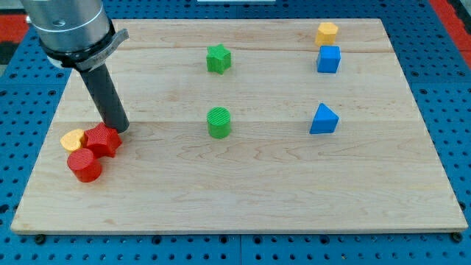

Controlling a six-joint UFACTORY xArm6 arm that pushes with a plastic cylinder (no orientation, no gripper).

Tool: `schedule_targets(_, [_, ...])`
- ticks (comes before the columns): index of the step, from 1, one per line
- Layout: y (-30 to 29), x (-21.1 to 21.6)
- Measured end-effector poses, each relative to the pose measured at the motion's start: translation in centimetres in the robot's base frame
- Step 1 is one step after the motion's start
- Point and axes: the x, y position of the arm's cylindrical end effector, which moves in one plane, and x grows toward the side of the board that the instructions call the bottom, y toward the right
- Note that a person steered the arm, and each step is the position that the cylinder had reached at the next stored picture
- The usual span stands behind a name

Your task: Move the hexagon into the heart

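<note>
At the frame's lower left, my tip [118, 128], a bare rod holding nothing, touches the red plastic star block [102, 140], which touches the yellow plastic heart block [73, 139]. The yellow hexagon at the upper right looks light, rigid and free-sliding, so I judge pushing its right face best.

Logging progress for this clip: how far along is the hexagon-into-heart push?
It looks far from done: the red star, not the hexagon, sits against the yellow heart at the view's left, apparently touching it. In hand: my tip is right at the star's upper right edge. Left: going to the yellow hexagon and pushing it all the way to the heart. A red cylinder sits just below the pair.
</note>
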Motion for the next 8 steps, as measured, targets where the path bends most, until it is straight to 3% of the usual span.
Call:
schedule_targets(1, [1.2, -0.2])
schedule_targets(2, [8.1, -5.1])
schedule_targets(4, [22.9, -8.3])
schedule_targets(6, [28.2, -10.4])
schedule_targets(7, [37.2, -10.4])
schedule_targets(8, [43.3, -13.6])
